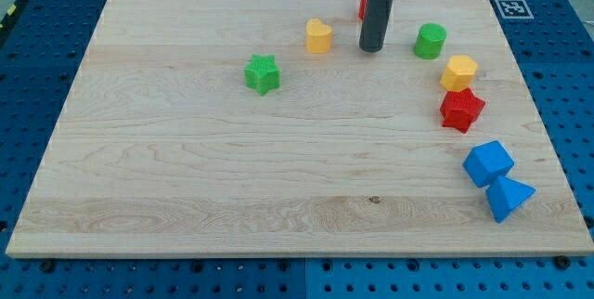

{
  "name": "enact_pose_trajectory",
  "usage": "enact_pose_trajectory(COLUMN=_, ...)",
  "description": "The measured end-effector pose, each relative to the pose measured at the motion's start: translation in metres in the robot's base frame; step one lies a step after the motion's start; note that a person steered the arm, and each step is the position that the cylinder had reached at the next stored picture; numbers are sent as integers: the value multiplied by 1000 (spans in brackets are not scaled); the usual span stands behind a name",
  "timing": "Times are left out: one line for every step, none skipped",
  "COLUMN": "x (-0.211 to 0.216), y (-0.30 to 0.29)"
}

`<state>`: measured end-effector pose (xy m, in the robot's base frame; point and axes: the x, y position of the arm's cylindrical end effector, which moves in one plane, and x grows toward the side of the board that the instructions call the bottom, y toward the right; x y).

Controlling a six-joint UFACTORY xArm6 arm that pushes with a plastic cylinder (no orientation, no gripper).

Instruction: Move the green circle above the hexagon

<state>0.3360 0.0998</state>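
On the wooden board (186, 169), near the view's top and a little to the right of the middle, my tip (371, 50) rests on the surface. The rod goes straight up from it and leaves the picture at the top edge. It is only a plain rod, so it has no parts to open or close, and it holds nothing; it touches no block that I can see.

To the view's right of my tip, at almost the same height, stands the green circle (430, 41). It is near the tip but apart from it, with a strip of bare wood between them. Just below the green circle and slightly more to the right lies the yellow hexagon (458, 72); the two are close, and I cannot tell if their edges touch. So the green circle is up and to the left of the hexagon.

Directly under the yellow hexagon is the red star (461, 110), very near or touching it. Further down, near the board's right edge, lie a blue cube-like block (487, 162) and, below it, a blue triangular block (508, 197), which seem to touch each other.

To the view's left of my tip is the yellow heart (318, 35), apart from the tip. More to the left and lower lies the green star (263, 73), alone. Behind the rod a small part of a red block (363, 4) shows; its shape is hidden.
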Motion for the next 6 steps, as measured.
enact_pose_trajectory(x=-3, y=4)
enact_pose_trajectory(x=-7, y=13)
enact_pose_trajectory(x=-15, y=27)
enact_pose_trajectory(x=-22, y=45)
enact_pose_trajectory(x=-22, y=54)
enact_pose_trajectory(x=-22, y=64)
